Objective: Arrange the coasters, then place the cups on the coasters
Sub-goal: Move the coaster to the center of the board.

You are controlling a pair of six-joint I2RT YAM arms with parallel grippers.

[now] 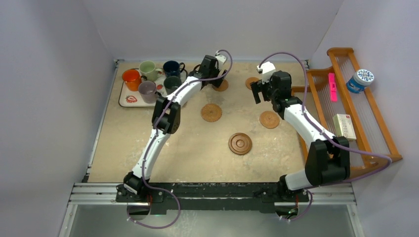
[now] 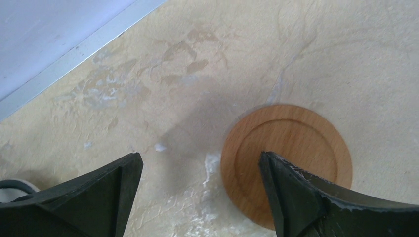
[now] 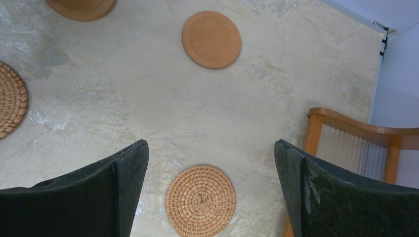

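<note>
While the left hand [image 2: 198,157] is hanging wide open and empty over a plain tan coaster [image 2: 286,148], the right hand [image 3: 211,144] is hovering just as wide, holding nothing, above a woven coaster [image 3: 200,200]. A dark ringed coaster [image 1: 240,143] is lying nearer on the tabletop [image 1: 197,158]; five cups [image 1: 146,89] are sitting on the far-left tray [image 1: 129,100].

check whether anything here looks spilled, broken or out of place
Nothing spilled or broken. The five coasters lie scattered, not lined up; the cups stand upright, bunched on the tray.
</note>
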